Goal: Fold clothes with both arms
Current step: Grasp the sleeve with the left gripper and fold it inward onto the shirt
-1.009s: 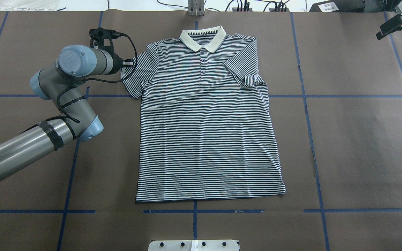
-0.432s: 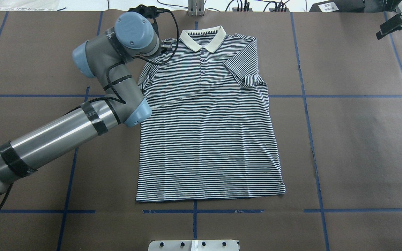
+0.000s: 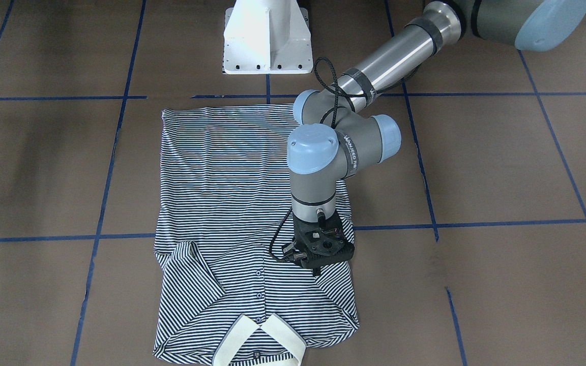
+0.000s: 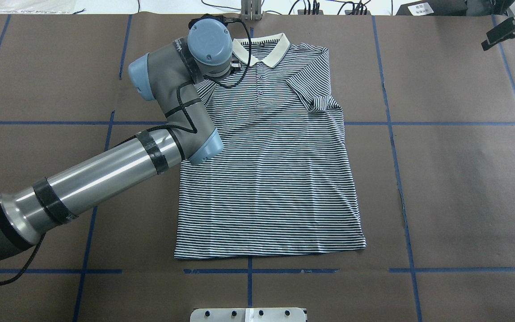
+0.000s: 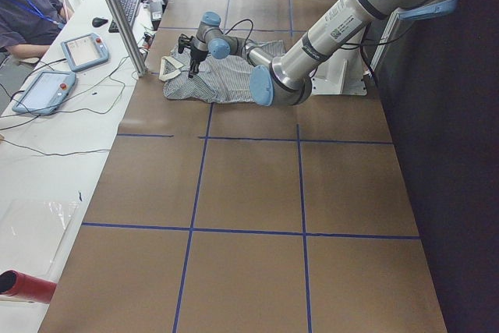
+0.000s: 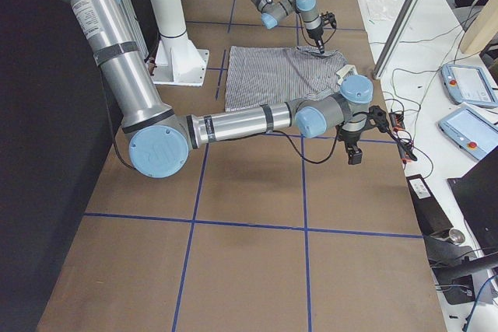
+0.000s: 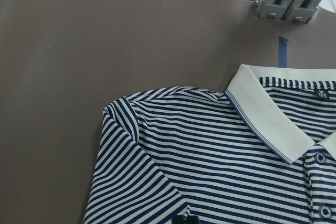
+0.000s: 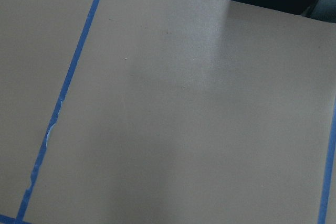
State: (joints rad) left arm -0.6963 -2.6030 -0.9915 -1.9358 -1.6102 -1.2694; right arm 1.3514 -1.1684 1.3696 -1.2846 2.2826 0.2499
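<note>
The striped polo shirt [image 4: 266,179] lies flat and face up on the brown table, with its cream collar [image 4: 259,47] at the far edge. Both short sleeves are folded in over the chest. My left gripper [image 3: 317,269] points down over the shirt's left shoulder. In the left wrist view only a black fingertip [image 7: 184,219] shows, shut on the folded-in sleeve's hem [image 7: 157,203]. My right gripper [image 6: 354,155] hovers over bare table well right of the shirt, also at the overhead view's top right corner [image 4: 503,31]. It is empty, but its wrist view shows only table, so I cannot tell whether it is open or shut.
The white pedestal base [image 3: 267,40] stands at the near table edge. An aluminium post [image 4: 251,11] and cables sit just beyond the collar. Blue tape lines [image 4: 391,134] grid the brown paper. A person [image 5: 23,13] and control pendants [image 5: 82,51] are at a side desk.
The left arm swung from outside the left sleeve in over the shoulder toward the collar, drawing that sleeve inward so it now lies folded on the chest. The right gripper stayed put.
</note>
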